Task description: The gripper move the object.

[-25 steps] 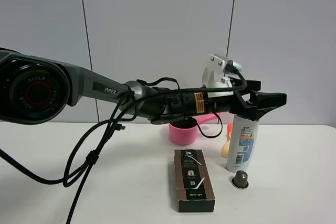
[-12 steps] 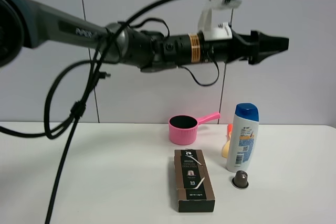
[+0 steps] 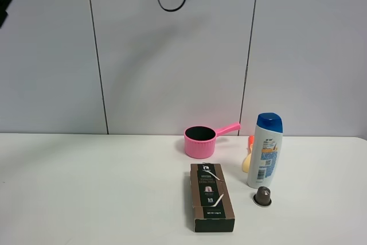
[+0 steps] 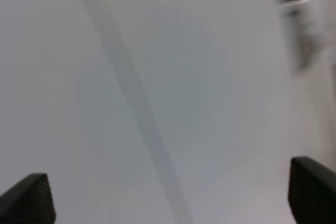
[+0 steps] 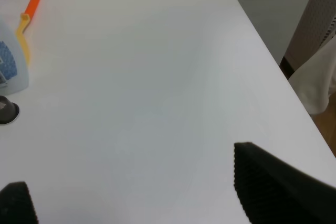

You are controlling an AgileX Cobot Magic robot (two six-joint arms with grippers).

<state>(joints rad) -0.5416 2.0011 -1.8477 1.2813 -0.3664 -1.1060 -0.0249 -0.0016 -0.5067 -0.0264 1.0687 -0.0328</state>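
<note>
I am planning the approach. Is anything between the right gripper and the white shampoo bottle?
Nothing visible: only bare table lies between the right gripper and the shampoo bottle. A small brown capsule sits close by the bottle's base.

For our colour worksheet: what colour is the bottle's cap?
Blue cap, clearest in the exterior high view.

No legible print on brown box (image 3: 212, 197) or shampoo bottle (image 3: 264, 151)

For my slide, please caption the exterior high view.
Shampoo bottle stands upright on the white table, near a brown box, capsule and pink saucepan.
</note>
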